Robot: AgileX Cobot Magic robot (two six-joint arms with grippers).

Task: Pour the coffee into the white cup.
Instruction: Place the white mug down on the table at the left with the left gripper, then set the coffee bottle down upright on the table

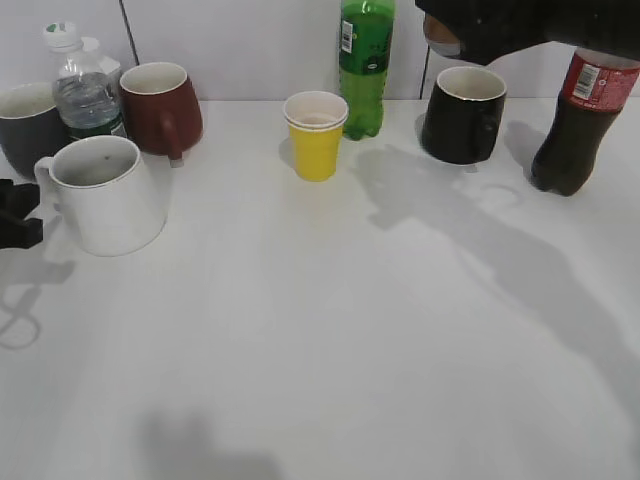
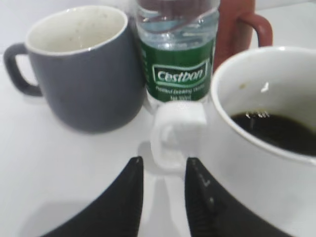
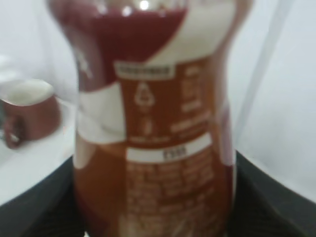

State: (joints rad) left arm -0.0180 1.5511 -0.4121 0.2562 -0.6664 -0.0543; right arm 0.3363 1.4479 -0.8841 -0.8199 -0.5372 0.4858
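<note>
Right gripper: its black fingers [image 3: 44,197] show on both sides of the small curvy bottle of light-brown coffee drink with a red-and-white label [image 3: 153,148] and are clamped on it; in the exterior view this gripper [image 1: 520,25] is a dark mass cut off by the top edge.
Coffee bottle: held up near the top right of the scene; it fills the blurred right wrist view, so the label text is unreadable and neck and base are cropped.
Left gripper [image 2: 163,197]: two black fingers a little apart, holding nothing, the white handle just ahead of the gap between them; in the exterior view only a dark bit shows at the left edge.
Large plain white ceramic mug [image 1: 108,195]: stands at the table's left back; dark liquid lies in its bottom.
Mugs: four, namely the white one, a dark grey mug [image 1: 25,125] cut by the left edge, a brown-red mug [image 1: 160,105], a black mug [image 1: 465,112].
Paper cups: one, a yellow paper cup with white inside [image 1: 316,135].
Other bottles: three, namely a clear water bottle with a green label [image 1: 82,88], a green soda bottle [image 1: 365,65] with its top cropped, a dark cola bottle with a red label [image 1: 580,125] partly hidden under the right arm.
White table [image 1: 330,330]: carries all of these.
</note>
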